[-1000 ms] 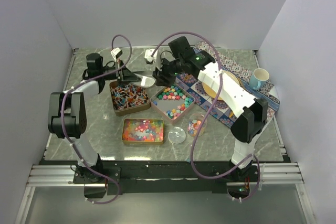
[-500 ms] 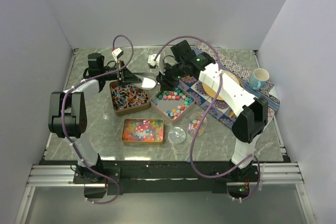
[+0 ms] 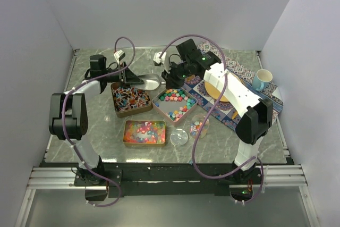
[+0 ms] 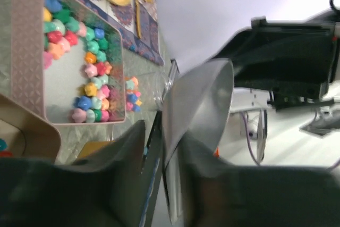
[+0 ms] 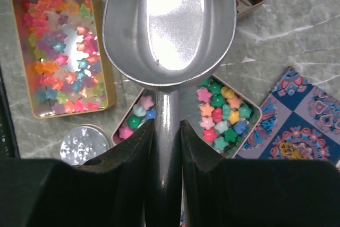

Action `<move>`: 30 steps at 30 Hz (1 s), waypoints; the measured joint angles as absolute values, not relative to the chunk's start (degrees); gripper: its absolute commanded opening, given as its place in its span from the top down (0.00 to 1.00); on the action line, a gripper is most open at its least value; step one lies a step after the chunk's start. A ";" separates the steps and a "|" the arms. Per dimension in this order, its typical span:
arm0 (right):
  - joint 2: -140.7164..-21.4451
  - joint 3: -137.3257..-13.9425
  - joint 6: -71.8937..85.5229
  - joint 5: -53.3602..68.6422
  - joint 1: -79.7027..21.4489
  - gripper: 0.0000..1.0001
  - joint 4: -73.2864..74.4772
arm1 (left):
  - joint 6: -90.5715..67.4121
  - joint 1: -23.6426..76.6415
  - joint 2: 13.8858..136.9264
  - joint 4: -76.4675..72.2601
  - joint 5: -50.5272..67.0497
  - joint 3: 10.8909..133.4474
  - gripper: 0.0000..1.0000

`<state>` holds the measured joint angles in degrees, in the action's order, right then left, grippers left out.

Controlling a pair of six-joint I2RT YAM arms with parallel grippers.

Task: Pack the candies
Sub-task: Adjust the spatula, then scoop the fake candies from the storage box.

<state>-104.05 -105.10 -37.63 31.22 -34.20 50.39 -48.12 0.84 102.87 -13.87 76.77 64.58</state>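
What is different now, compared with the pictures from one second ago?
The right claw closed on the handle of the metal scoop, which shifted slightly toward the right arm. The left claw remains at the scoop's tip; whether it has let go is unclear. The candies and tins did not move.

Both arms (image 3: 234, 91) are black and white, trailing purple cables (image 3: 193, 150).

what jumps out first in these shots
A shiny metal scoop hangs in mid-air over the back of the table, its handle clamped in the right gripper, the left gripper at its bowl. Below it, three copper tins hold bright candies.
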 measured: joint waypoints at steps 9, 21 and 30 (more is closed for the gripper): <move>-104.31 -107.96 -43.99 29.71 -30.63 1.00 55.94 | -32.34 -0.54 101.54 9.67 57.06 75.05 0.34; -106.98 -114.83 -58.41 13.61 -24.91 1.00 75.18 | -26.48 -5.91 91.57 16.03 29.47 69.80 0.33; -106.94 -106.59 -54.43 5.06 -25.82 1.00 76.47 | -26.79 -6.96 87.94 15.55 26.83 65.76 0.33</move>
